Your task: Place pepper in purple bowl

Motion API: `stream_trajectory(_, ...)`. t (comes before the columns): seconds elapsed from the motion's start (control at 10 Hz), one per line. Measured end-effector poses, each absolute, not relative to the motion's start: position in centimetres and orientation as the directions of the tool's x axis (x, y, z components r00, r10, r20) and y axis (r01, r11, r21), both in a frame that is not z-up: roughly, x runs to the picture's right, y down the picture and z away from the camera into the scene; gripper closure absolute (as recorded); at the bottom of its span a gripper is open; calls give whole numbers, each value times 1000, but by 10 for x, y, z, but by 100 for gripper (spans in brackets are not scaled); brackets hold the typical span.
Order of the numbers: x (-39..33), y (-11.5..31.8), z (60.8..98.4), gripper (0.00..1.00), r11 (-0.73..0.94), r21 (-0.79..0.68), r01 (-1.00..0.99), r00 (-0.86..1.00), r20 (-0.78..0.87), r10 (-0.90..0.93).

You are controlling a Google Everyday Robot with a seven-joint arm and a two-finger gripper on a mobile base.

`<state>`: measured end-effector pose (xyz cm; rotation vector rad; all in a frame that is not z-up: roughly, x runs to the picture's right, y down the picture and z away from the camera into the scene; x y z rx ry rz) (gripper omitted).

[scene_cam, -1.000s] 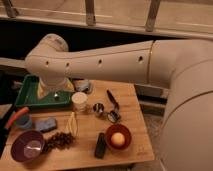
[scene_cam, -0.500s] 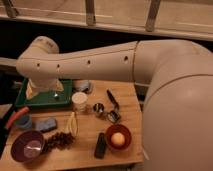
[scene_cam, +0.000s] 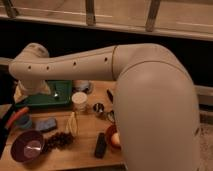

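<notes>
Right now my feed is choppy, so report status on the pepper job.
Gripper far left, at green tray's end. Long red-orange pepper on table, outside round dark purple bowl. Flat blue sponge lies close by.

pepper [scene_cam: 18, 115]: slim, red-orange, slightly curved, at the far left edge of the table. Tilted, low end left, high end right. Outside the bowl, behind it and a bit left, not touching it.
purple bowl [scene_cam: 20, 139]: round, dark purple, upright at the front-left corner, glossy inside (bright highlight near the middle).
gripper [scene_cam: 22, 93]: at the arm's end on the left, well above the green tray; not touching the pepper.
</notes>
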<state>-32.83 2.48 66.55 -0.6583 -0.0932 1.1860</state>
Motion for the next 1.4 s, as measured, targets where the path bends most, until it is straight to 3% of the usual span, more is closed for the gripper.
stream_trajectory(0.4, -381, 51, 683, 20, 231, -608, -759, 464, -257, 847)
stream_trajectory(1.1, -387, 54, 685, 20, 226, -626, -746, 468, -252, 847)
stream_trajectory(1.4, -394, 61, 716, 20, 199, -622, -757, 451, -277, 848)
